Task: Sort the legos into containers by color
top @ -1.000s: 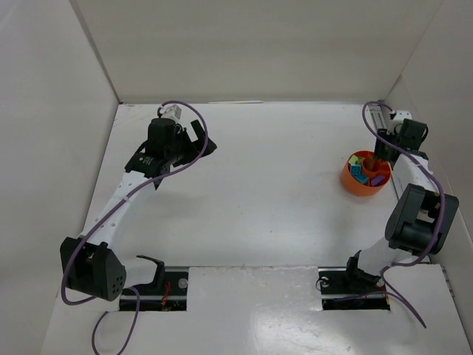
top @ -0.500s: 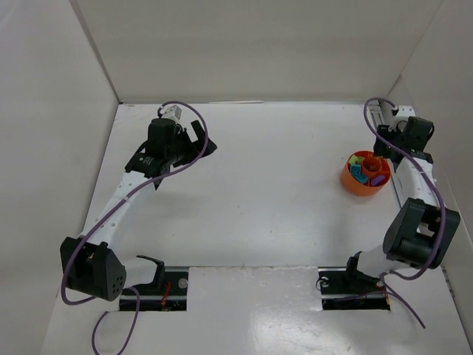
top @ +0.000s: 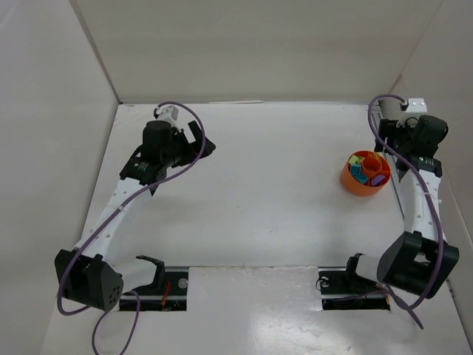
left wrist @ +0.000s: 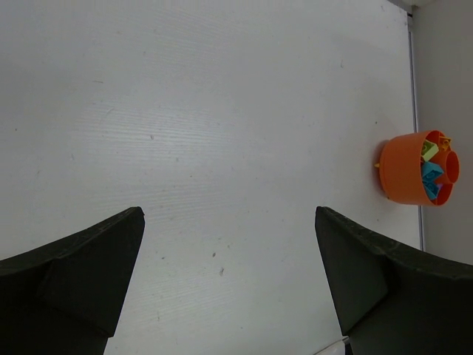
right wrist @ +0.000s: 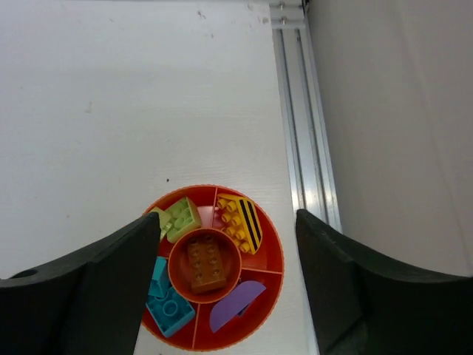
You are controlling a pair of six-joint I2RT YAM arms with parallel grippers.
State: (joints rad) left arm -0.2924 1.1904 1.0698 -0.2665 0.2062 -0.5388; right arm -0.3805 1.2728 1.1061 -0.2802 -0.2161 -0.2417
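Directly above orange bowl (right wrist: 281, 268): rt claw (right wrist: 225, 222), released, jaws well apart, nothing between them. Bowl location: far-rt side of table (top: 259, 185), just beside metal rail (right wrist: 295, 111) along rt wall (right wrist: 392, 111). Contents by compartment: brown brick (right wrist: 206, 262) in central hub; pale green brick (right wrist: 181, 217), yellow-orange brick (right wrist: 238, 220), purple piece (right wrist: 238, 302) & teal bricks (right wrist: 166, 299) each in own outer section around it. Far off on lt side: lt claw (left wrist: 228, 214), also fully released & empty, hovering over bare tabletop, bowl visible only at rt edge of its view. Reads as check-and-retreat step, w/ sorting prob. close to done; no loose brick spotted on table in any view. To do it well: lift rt claw straight up before any sideways travel, to avoid clipping rim w/ fingers (right wrist: 111, 281) & tipping bowl; hold jaws parted during lift, no clenching near contents; mind rail & wall on rt when swinging away. Verify one color per section before calling it finished; can't rule out smaller bricks hidden under teal or purple ones. Leave lt claw parked, out of rt arm's path.
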